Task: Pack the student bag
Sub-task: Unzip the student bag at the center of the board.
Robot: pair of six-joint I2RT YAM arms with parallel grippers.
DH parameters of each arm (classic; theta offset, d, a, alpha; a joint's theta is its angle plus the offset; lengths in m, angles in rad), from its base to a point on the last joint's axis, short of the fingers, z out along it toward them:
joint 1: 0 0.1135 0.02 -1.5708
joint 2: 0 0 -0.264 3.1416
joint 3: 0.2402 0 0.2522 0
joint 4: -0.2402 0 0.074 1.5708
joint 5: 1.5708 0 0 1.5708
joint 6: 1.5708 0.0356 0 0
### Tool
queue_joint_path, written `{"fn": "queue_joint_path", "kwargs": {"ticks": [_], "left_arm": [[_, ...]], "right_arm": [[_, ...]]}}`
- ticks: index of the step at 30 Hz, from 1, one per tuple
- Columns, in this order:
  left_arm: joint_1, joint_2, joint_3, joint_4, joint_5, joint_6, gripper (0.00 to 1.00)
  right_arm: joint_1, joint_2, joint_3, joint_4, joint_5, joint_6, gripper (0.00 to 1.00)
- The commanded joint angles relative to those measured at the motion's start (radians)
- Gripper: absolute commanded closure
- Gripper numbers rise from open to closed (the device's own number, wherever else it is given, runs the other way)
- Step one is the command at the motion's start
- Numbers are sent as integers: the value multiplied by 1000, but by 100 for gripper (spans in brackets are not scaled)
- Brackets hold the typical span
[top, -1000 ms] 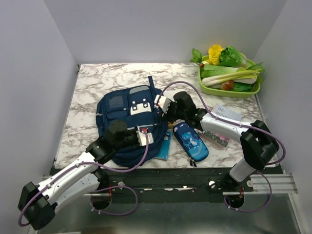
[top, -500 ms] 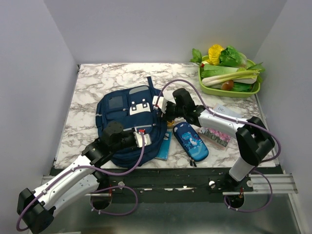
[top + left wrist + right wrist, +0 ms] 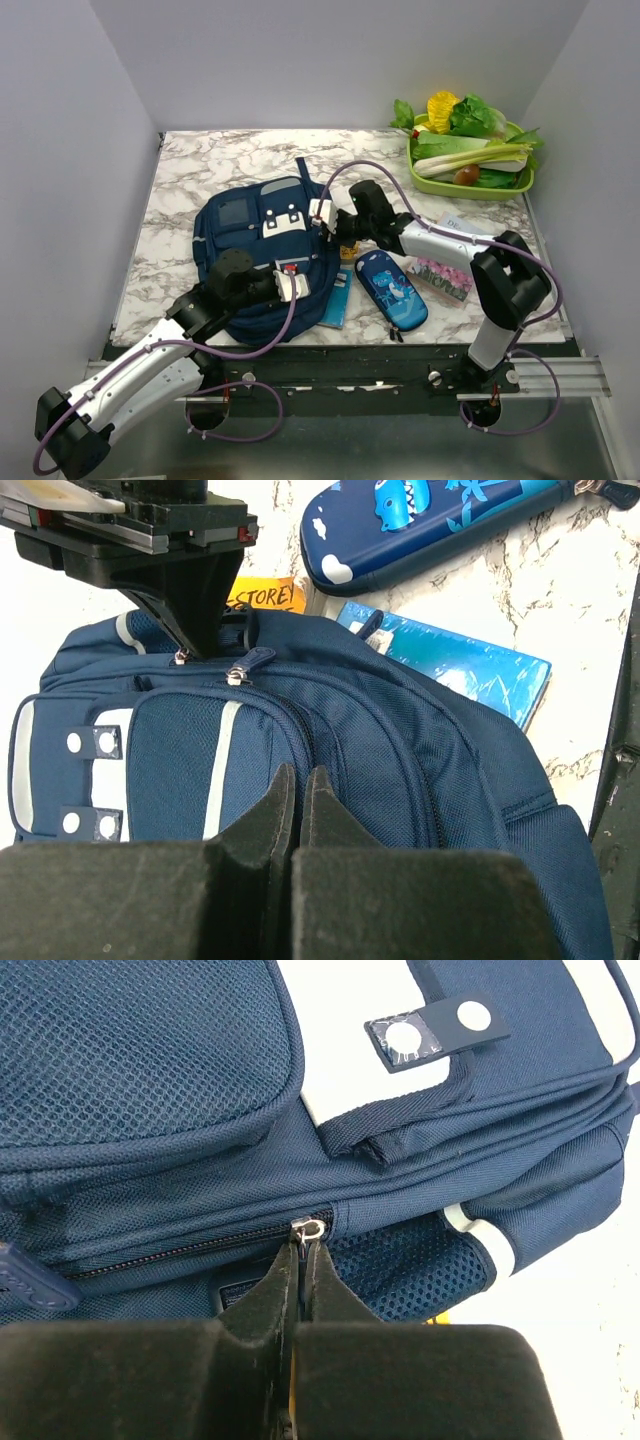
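Note:
The student bag (image 3: pixel 250 235), navy with light grey patches, lies flat on the marble table. My right gripper (image 3: pixel 303 1250) is shut on the pull of a zipper (image 3: pixel 310 1228) on the bag's side, above a mesh pocket. From above, that gripper (image 3: pixel 327 233) sits at the bag's right edge. In the left wrist view it (image 3: pixel 203 640) reaches down to the bag's (image 3: pixel 400 750) top seam. My left gripper (image 3: pixel 298 775) is shut, its tips resting on the bag's fabric near the front edge (image 3: pixel 308 282); nothing shows between them.
A blue dinosaur pencil case (image 3: pixel 390 290) and a blue book (image 3: pixel 335 297) lie right of the bag. A yellow book (image 3: pixel 265 595) peeks out by the bag. A floral booklet (image 3: pixel 440 277) and paper (image 3: pixel 465 232) lie further right. A green vegetable tray (image 3: pixel 470 165) stands back right.
My right gripper has moved slightly left onto the bag's side and closed on the zipper pull. The bag has shifted a little to the left. The left gripper stays shut.

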Motion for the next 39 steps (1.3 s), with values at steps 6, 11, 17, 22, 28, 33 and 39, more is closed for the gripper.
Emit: {"fn": "queue_joint_path", "kwargs": {"ticks": [6,11,17,22,28,33,39], "left_arm": [[-2,-7,17,61,-52,-69,100],[-2,10,0,133,-140,-101,100],[-2,45,0,177,-129,-98,100],[-2,77,12,247,-164,-91,100],[-2,133,29,313,-232,-129,100],[0,200,78,299,-229,-172,100],[-2,315,187,334,-259,-238,100]], "right_arm": [[-10,-126,-85,46,-22,33,99],[-8,-204,-170,61,-36,98,99],[6,-272,-243,77,-42,203,99],[52,-335,-314,110,-39,305,99],[121,-431,-410,153,17,424,99],[185,-493,-458,201,54,487,99],[280,-482,-452,253,135,529,99]]}}
